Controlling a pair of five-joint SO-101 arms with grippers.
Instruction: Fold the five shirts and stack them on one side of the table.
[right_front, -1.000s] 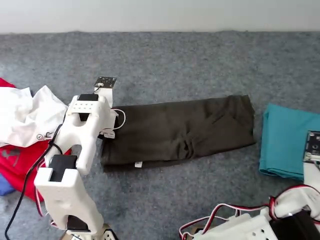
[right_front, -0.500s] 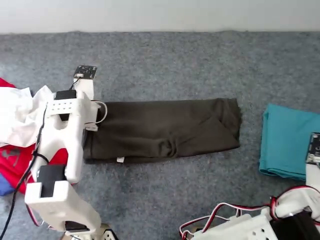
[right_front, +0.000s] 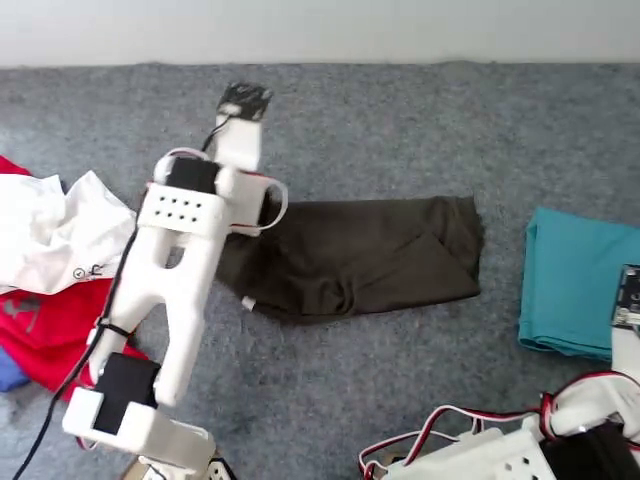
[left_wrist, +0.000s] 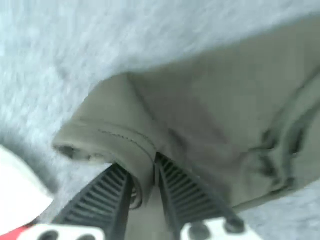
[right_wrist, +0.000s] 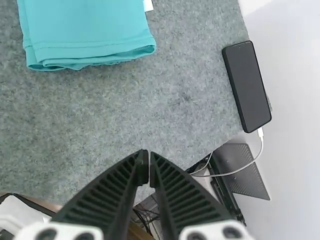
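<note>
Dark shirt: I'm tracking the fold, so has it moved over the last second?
Yes. The dark shirt slid away from the folded teal shirt, widening the gap; the left gripper, shut on its far end, then brought that end back.

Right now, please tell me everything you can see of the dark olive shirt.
The dark olive shirt looks like soft cloth, folded into a long, wrinkled band lying on the grey table. The left gripper is closed on its stitched hem at one end, bunching it. A small white label sticks out nearby.
</note>
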